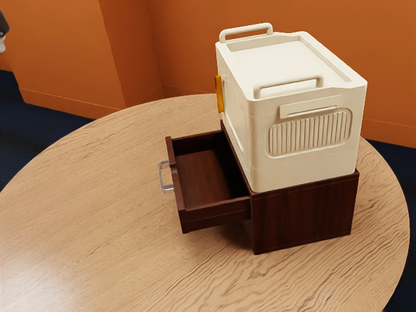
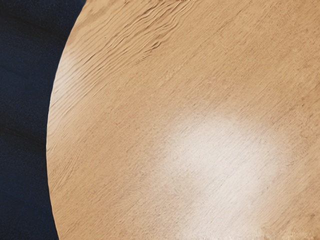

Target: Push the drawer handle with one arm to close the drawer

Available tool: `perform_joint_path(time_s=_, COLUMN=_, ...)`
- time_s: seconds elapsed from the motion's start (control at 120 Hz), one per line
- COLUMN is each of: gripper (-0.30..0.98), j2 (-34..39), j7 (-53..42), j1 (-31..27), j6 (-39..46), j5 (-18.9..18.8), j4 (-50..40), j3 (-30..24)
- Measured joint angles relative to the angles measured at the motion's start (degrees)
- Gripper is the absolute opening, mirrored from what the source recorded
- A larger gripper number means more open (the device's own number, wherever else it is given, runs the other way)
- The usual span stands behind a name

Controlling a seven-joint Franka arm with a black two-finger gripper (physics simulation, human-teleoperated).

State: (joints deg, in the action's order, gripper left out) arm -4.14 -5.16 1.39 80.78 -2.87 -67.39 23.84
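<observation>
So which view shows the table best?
The exterior view: it takes in much of the table, with the cabinet and its open drawer. The wrist view gives a stretch of grain, some glare and part of the curved edge.

Robot arm (image 1: 2, 32): small portion noted at the far left, cut off by the exterior view's left edge, standing out against the orange wall. Casing two-toned: upper part (image 1: 3, 23) near-black and smooth, with a rounded outer contour narrowing toward its top; lower part (image 1: 2, 45) pale, whitish to light grey, shaded softly along its curve, smaller than the dark section and directly adjoining it. Type of segment cannot be told; finer surface detail too small to read.
</observation>
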Motion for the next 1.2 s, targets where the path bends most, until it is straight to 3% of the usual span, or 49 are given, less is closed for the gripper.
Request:
perform_joint_path(time_s=0.075, gripper=0.68, j2=-0.32, j7=-0.39, j1=13.93, j6=0.21, j5=0.05, j4=-0.79, j3=-0.30)
perform_joint_path(time_s=0.133, gripper=0.68, j2=-0.49, j7=-0.65, j1=17.79, j6=0.32, j5=0.08, j4=-1.84, j3=-0.64)
perform_joint_path(time_s=0.342, gripper=0.67, j2=-0.21, j7=-0.91, j1=11.24, j6=1.37, j5=3.42, j4=-12.28, j3=-1.15)
perform_joint_path(time_s=0.55, gripper=0.22, j2=-1.02, j7=-1.24, j1=12.51, j6=2.70, j5=3.51, j4=-18.53, j3=-2.05)
perform_joint_path(time_s=0.717, gripper=0.03, j2=-2.17, j7=-4.29, j1=13.22, j6=6.80, j5=2.81, j4=-24.83, j3=-2.13)
perform_joint_path(time_s=1.2, gripper=-0.09, j2=3.57, j7=-12.81, j1=19.88, j6=20.55, j5=1.19, j4=-44.17, j3=-2.04)
